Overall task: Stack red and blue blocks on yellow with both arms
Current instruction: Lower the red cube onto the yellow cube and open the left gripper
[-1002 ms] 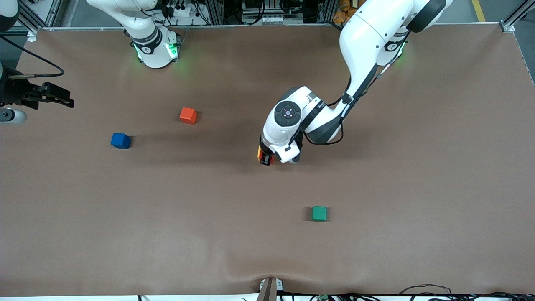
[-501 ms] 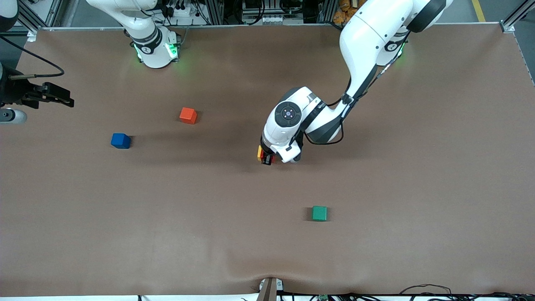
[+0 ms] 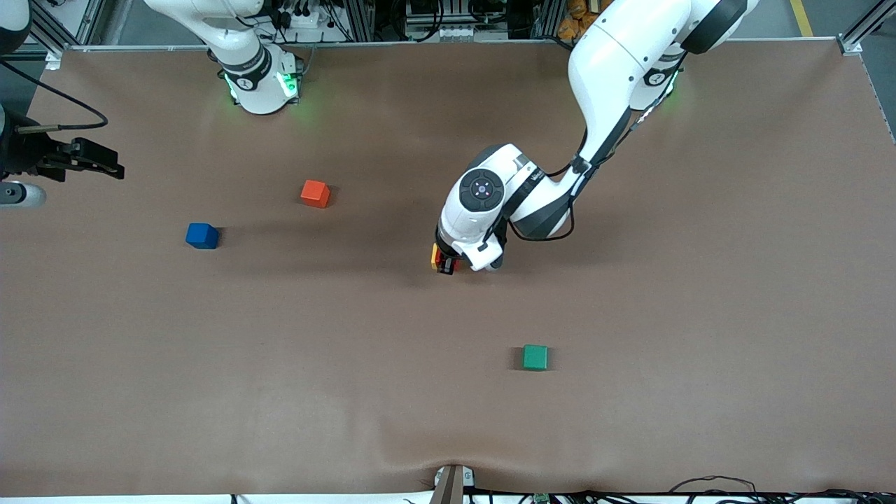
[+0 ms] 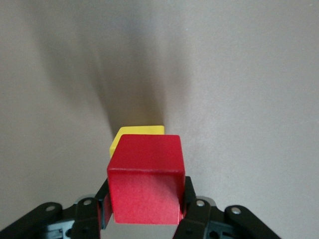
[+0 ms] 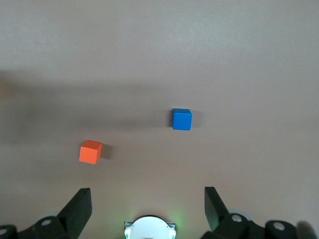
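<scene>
My left gripper (image 3: 445, 265) is shut on the deep red block (image 3: 442, 264) and holds it over the yellow block (image 3: 433, 256) at the middle of the table. In the left wrist view the red block (image 4: 145, 181) sits between the black fingers (image 4: 192, 199) and covers most of the yellow block (image 4: 137, 134). I cannot tell whether red rests on yellow. The dark blue block (image 3: 202, 236) lies toward the right arm's end and shows in the right wrist view (image 5: 182, 119). My right gripper (image 3: 98, 165) waits open and empty over that end's edge (image 5: 147, 196).
A lighter orange-red cube (image 3: 315, 193) lies beside the blue block, farther from the front camera, and shows in the right wrist view (image 5: 90, 152). A green cube (image 3: 535, 357) lies nearer to the front camera than the yellow block. The brown table (image 3: 700, 315) spreads around them.
The left wrist has shifted very slightly with the red block still in its grip. The right arm and the other cubes have not moved.
</scene>
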Controlling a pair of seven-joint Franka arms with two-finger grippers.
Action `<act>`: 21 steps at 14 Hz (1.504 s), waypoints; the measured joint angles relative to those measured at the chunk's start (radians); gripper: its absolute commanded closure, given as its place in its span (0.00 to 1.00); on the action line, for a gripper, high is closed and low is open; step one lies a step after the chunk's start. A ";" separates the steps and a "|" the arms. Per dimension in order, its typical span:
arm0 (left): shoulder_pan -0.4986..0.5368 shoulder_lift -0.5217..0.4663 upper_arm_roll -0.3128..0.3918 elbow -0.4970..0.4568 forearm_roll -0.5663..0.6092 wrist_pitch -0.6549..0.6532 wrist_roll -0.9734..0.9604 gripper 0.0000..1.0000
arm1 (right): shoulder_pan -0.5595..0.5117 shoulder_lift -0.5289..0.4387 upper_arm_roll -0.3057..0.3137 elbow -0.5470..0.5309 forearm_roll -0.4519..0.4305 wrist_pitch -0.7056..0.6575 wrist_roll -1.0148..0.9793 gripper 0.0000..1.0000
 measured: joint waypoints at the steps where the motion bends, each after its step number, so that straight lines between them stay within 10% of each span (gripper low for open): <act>1: 0.000 -0.001 -0.001 -0.001 -0.005 0.000 0.000 1.00 | 0.000 0.000 0.000 0.000 0.000 0.000 0.000 0.00; 16: 0.000 -0.030 -0.010 -0.078 -0.015 0.095 0.000 1.00 | -0.005 0.005 -0.003 0.000 0.000 -0.021 0.000 0.00; 20: 0.000 -0.033 -0.010 -0.085 -0.016 0.101 0.000 0.71 | -0.006 0.012 -0.003 0.000 0.000 -0.022 0.000 0.00; 21: 0.000 -0.034 -0.010 -0.085 -0.017 0.102 0.000 0.51 | -0.006 0.013 -0.003 0.000 0.000 -0.022 0.000 0.00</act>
